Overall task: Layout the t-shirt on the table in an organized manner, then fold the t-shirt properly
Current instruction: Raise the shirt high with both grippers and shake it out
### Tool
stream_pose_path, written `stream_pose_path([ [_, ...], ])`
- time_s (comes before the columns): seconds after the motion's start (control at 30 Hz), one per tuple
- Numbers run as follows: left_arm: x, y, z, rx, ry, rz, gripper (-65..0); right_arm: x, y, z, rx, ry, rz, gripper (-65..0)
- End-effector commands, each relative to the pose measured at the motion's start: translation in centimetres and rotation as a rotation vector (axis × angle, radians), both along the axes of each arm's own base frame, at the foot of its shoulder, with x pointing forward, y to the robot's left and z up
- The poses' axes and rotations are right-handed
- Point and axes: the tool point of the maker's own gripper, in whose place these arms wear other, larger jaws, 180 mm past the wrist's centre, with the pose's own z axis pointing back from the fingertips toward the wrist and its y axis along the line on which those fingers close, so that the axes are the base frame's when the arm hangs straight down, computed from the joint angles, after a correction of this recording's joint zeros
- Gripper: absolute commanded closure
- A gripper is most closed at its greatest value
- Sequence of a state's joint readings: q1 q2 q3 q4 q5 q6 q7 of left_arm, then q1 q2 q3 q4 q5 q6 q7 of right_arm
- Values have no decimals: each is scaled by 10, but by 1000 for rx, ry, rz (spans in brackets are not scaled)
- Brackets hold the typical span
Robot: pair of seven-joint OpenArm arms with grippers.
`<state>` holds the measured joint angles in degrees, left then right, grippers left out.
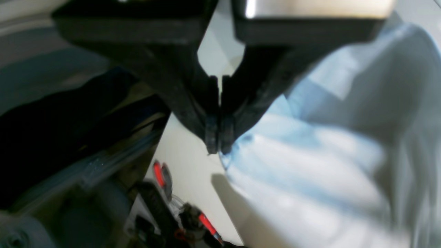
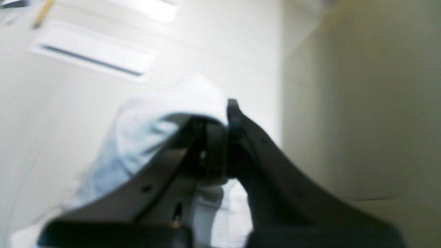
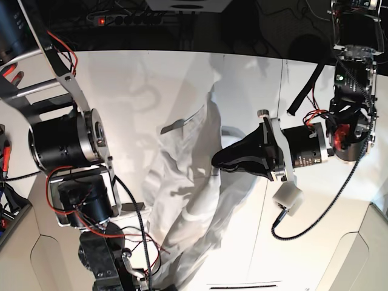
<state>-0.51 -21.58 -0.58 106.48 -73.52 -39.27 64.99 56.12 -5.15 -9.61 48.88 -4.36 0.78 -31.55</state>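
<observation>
1. Black left end effector [image 3: 216,162] was clenched on the t-shirt [image 3: 188,200]; the right end effector [image 2: 220,137] likewise pinched cloth.
2. Held aloft, the garment hung bunched over the worktop [image 3: 315,242].
3. Layout unfinished, I judged; folding remained.

Both wrist views reach me soft and smeared, with the left gripper [image 1: 217,146] a dark blur against pale cloth. My base view is sharp and evenly bright; the worktop [image 3: 321,224] shows soft grey shadows, and its edges bow slightly.
</observation>
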Motion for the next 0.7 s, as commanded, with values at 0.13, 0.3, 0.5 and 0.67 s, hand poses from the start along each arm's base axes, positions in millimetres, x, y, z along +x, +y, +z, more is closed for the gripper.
stream_pose_path([
  [0.13,25,48,69,79,-310,163,0,0,67,55,194,-100,176,0],
  [0.3,45,126,108,162,-459,400,0,6,79,102,279,-184,222,0],
  [0.5,47,188,165,299,-618,518,0,3,100,177,347,-318,364,0],
  [0.67,44,219,222,429,-768,559,0,3,92,240,397,-423,381,0],
])
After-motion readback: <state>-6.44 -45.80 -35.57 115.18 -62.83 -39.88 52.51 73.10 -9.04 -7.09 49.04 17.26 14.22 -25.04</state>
